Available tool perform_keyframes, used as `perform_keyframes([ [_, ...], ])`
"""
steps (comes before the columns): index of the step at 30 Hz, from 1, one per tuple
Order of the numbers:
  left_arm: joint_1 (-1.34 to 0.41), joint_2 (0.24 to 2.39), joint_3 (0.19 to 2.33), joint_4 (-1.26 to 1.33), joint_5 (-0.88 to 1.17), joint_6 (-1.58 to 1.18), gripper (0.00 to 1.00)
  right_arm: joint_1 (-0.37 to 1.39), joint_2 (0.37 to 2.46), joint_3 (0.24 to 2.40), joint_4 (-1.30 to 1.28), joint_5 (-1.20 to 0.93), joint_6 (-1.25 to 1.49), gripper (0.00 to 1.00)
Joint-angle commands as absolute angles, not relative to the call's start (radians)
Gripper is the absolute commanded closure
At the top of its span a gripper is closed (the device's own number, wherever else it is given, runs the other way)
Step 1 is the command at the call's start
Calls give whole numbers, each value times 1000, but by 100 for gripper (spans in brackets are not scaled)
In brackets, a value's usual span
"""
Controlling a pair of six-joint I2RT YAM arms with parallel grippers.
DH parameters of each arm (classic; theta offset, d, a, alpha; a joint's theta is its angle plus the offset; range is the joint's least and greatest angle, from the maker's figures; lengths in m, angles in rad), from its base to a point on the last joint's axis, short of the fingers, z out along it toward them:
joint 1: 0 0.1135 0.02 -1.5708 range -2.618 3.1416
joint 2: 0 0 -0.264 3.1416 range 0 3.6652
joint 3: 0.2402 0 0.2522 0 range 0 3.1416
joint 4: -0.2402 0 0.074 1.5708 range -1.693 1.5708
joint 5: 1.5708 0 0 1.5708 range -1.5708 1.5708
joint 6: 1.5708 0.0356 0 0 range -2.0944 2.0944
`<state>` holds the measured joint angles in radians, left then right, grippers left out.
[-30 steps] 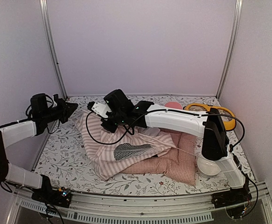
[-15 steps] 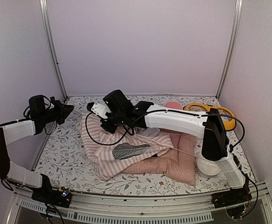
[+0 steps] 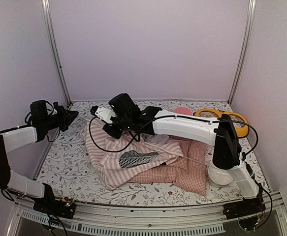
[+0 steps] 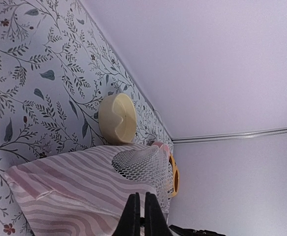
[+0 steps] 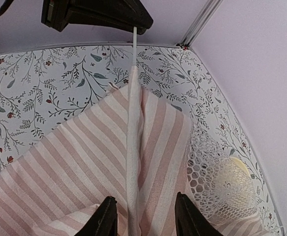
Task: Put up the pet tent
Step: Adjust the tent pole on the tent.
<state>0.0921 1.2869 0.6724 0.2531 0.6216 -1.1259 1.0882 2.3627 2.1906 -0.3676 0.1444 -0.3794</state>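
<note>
pet tent (image 3: 113, 169), left claw (image 3: 77, 114) gripping pole (image 5: 135, 38)

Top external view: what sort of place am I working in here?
Likely a closed-in robot test booth, not a home: plain lilac walls, metal corner posts, a table in leaf-print cloth, and the left arm and right arm bolted to a rail at its near edge.

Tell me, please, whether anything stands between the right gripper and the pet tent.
Nothing visible does. The right gripper is open directly over the pet tent, its fingers on either side of the striped sleeve that carries the thin white pole. The left gripper holds that pole's far end.
</note>
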Motion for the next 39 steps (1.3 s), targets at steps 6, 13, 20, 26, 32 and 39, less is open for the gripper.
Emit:
perform_keyframes([
  [6,101,1238,693,233,647,-1106,100,1094,2431,2248,-294,172,-435,59],
  [13,103,1227,693,217,646,-1098,100,1093,2433,2247,-292,185,-436,71],
  [20,104,1223,693,216,647,-1089,96,1093,2426,2240,-315,180,-432,97],
  [26,117,1222,666,195,609,-1067,68,1094,2382,2226,-318,179,-420,100],
  [32,175,1230,563,196,536,-1067,48,1094,2359,2224,-329,179,-399,100],
  [39,191,1346,487,307,565,-1067,48,1101,2313,2224,-343,176,-390,100],
])
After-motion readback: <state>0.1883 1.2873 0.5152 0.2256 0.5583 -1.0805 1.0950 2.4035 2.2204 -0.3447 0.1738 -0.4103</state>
